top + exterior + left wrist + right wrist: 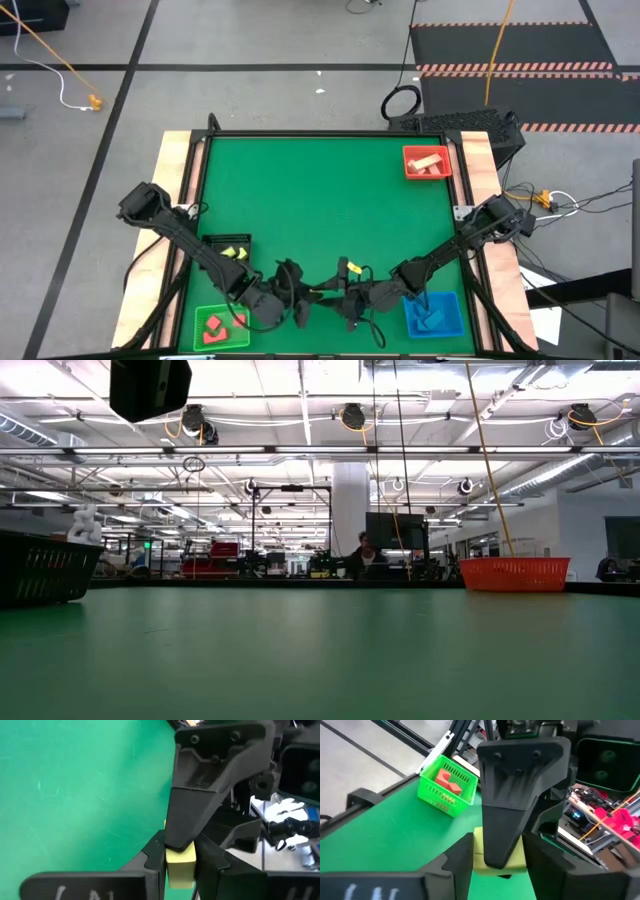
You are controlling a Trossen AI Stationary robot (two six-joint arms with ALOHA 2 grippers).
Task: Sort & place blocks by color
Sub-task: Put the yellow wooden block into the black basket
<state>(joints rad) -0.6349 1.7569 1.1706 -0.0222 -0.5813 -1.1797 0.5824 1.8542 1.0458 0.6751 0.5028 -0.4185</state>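
A matte yellow block (180, 866), squarish with softened edges, is suspended above the near-centre of the smooth green table (320, 190), between both grippers. The left gripper (180, 870) has its angular dark fingers pressed on the block's sides. The right gripper (498, 862) also brackets the block with its fingers; whether it is clamping cannot be told. Red blocks (215, 328) lie in the ribbed green tray (222, 327) at the near left corner. Blue blocks (432, 318) fill the blue tray (434, 314) near right; pale wooden bars (428, 163) rest in the red tray (427, 162) far right. Yellow pieces (234, 252) sit in the black bin (226, 247).
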